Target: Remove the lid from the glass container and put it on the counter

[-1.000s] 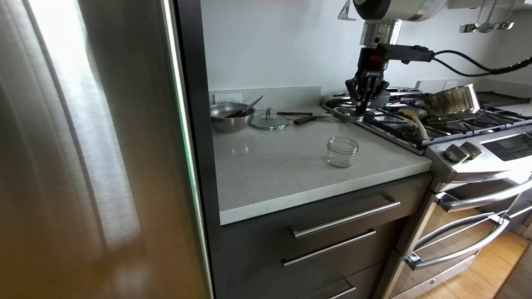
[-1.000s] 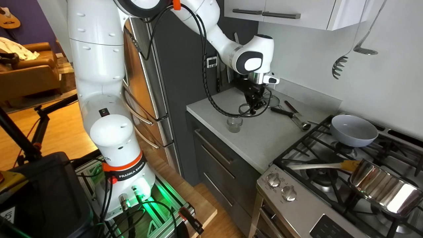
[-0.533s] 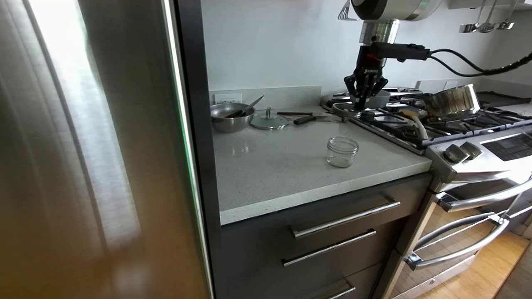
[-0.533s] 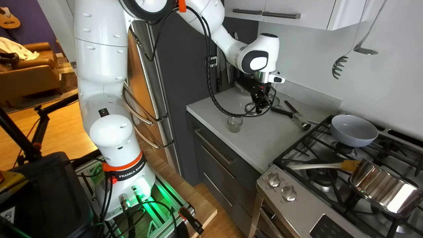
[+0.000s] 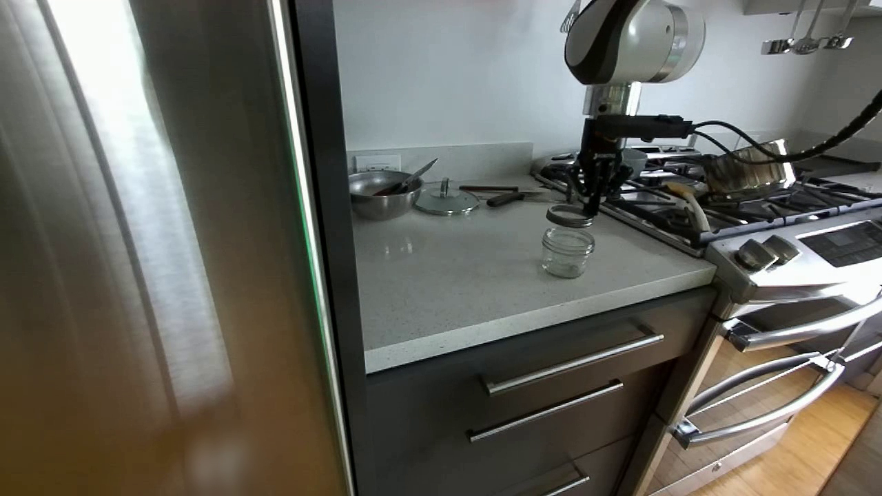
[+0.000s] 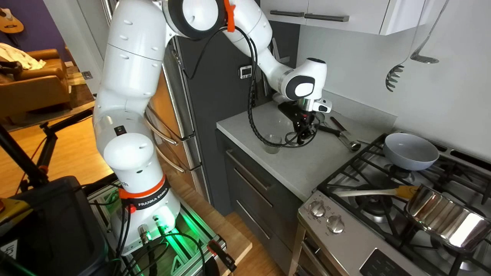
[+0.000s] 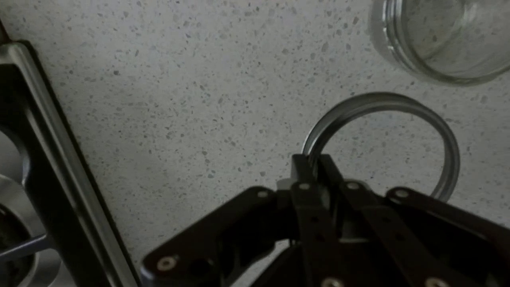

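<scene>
The lid is a round metal ring (image 7: 378,100) with an open middle. It also shows in an exterior view (image 5: 569,222). My gripper (image 7: 312,159) is shut on one side of the ring's rim. In both exterior views the gripper (image 5: 591,205) (image 6: 305,135) points down, with the ring low over the counter (image 5: 468,275) (image 7: 199,131). The ring does not touch the surface. The small clear glass container (image 5: 568,255) (image 6: 272,145) stands upright and uncovered on the counter. In the wrist view the jar (image 7: 450,75) is at the top right, apart from the ring.
A steel bowl (image 5: 375,205), a clear pan lid (image 5: 446,202) and dark-handled utensils (image 5: 506,199) lie at the counter's back. The gas stove (image 6: 368,207) adjoins, bearing a grey bowl (image 6: 410,153) and a steel pan (image 6: 447,220). A fridge (image 5: 172,241) stands at the other end.
My gripper has moved down toward the counter with the ring still held, and slightly sideways. The glass jar has stayed in place.
</scene>
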`<action>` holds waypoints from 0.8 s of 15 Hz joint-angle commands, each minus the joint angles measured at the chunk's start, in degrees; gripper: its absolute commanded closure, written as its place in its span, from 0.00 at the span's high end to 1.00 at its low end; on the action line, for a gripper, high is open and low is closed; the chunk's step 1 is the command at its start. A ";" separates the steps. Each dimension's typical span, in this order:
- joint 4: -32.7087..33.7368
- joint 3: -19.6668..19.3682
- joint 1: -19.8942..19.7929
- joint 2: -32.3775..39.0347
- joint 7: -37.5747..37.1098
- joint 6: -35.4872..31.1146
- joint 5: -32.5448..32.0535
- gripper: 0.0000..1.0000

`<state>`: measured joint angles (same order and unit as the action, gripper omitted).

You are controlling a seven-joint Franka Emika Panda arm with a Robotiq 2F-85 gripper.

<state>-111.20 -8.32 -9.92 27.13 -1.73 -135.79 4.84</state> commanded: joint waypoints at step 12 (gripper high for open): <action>9.36 0.96 -1.71 10.77 -3.99 0.79 3.37 0.02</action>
<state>-104.07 -8.05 -10.79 35.59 -4.98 -135.83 6.94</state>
